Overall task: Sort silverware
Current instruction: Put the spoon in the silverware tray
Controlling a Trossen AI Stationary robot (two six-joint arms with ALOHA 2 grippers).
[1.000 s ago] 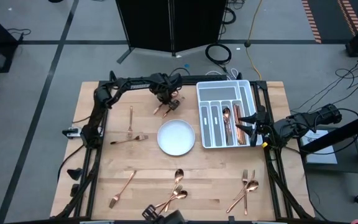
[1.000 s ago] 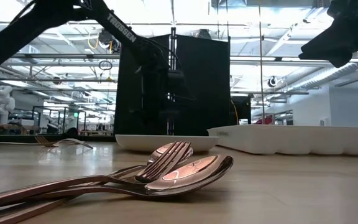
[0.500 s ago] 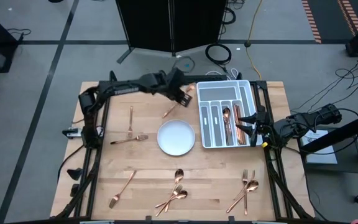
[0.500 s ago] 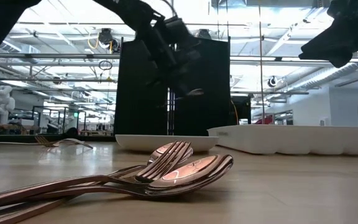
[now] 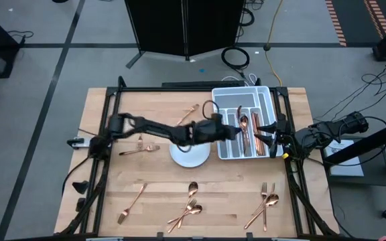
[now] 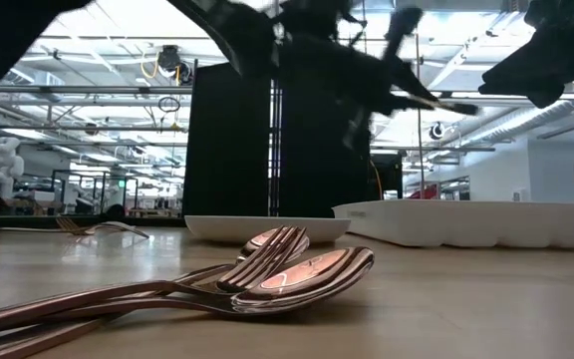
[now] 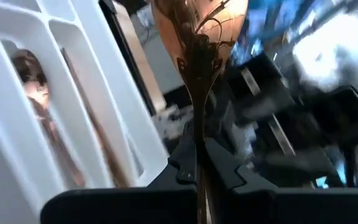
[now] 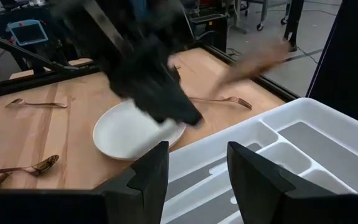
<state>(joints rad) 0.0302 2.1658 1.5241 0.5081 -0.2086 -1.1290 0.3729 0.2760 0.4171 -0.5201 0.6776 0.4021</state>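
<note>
My left gripper [image 5: 224,130] reaches from the table's left across the round white plate [image 5: 189,152] and hangs over the left compartments of the white divided tray [image 5: 242,100]. It is shut on a copper spoon [image 7: 197,37], which also shows blurred in the right wrist view [image 8: 253,62] and the low view [image 6: 436,101]. The tray holds one spoon [image 5: 244,123] and some longer copper pieces [image 5: 252,139]. My right gripper [image 5: 263,134] waits open at the tray's right side. More silverware lies flat about the table. My left gripper pinches the spoon's handle [image 7: 199,146] between its two fingers [image 7: 182,167]. The bowl [image 7: 197,25] sticks out to the side of the fingertips, toward the table's far edge. The spoon is lifted clear, above the tray.
A fork [image 5: 187,114] lies near the far edge, another [image 5: 139,149] on the left. Along the near edge lie a fork [image 5: 131,203], crossed spoons [image 5: 189,208] and a pile of forks and a spoon [image 5: 264,204]. The tray's walls stand above the tabletop.
My left gripper rose from the silverware near the table's far edge with a spoon in its fingers. It then swung right and toward the near edge, over the plate, to the tray. A fork stayed where it had been. My right arm kept still.
</note>
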